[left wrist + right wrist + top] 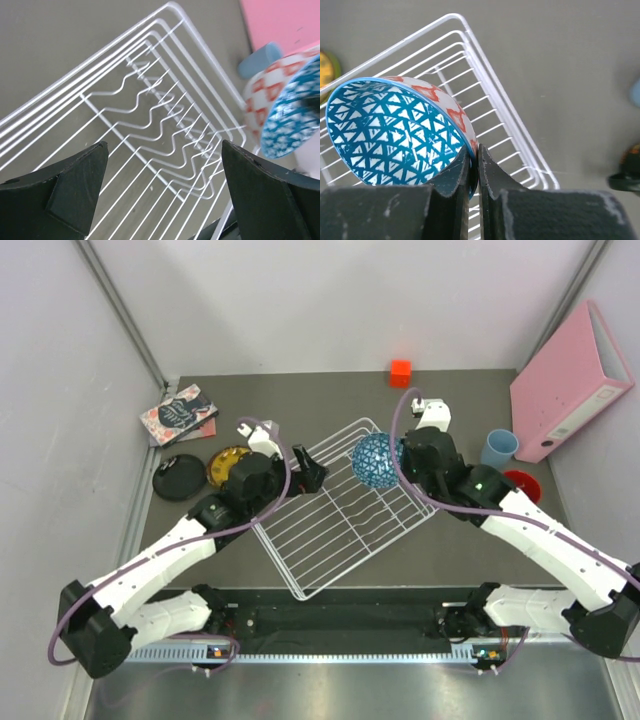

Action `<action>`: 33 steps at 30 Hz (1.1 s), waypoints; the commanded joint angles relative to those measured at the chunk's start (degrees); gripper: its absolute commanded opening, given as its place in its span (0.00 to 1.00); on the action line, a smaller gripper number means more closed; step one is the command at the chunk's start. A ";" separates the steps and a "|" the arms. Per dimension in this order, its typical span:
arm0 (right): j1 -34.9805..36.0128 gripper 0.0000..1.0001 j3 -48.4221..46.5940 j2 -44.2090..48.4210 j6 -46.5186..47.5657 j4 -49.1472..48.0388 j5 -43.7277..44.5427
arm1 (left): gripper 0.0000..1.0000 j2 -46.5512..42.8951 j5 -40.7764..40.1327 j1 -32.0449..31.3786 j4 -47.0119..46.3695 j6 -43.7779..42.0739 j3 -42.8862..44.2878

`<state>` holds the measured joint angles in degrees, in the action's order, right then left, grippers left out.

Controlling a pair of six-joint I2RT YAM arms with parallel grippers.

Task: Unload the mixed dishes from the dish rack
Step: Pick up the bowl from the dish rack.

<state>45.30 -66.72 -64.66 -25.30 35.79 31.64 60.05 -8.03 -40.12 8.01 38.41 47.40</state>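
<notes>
The white wire dish rack lies slanted in the middle of the table, with no dish on its floor. My right gripper is shut on the rim of the blue patterned bowl and holds it tilted above the rack's far right corner. In the right wrist view the jaws pinch the bowl's rim, one inside and one outside. My left gripper is open and empty over the rack's left side; its view shows the rack between the fingers and the bowl at right.
A light blue cup and a small red bowl stand right of the rack. A black plate and a yellow plate lie at the left, near a book. Orange-red cube at back; pink binder far right.
</notes>
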 commanded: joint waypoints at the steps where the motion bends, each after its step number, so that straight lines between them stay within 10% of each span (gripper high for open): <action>1: -1.61 0.00 0.79 -0.02 -5.19 -7.83 -11.67 | 0.99 -6.16 -0.58 -0.14 -11.17 -1.50 -3.09; 18: -2.41 0.00 -1.31 -5.56 -8.80 -13.56 -23.90 | 0.99 -0.47 12.52 -0.66 -13.37 -1.85 0.15; 33: 0.14 0.00 -2.98 -6.62 -6.60 -11.80 -19.69 | 0.51 6.66 -0.58 -4.53 0.07 -7.30 8.32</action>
<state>44.42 -65.78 -71.94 -32.29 28.32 10.02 66.30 -4.05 -43.83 5.72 33.04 52.49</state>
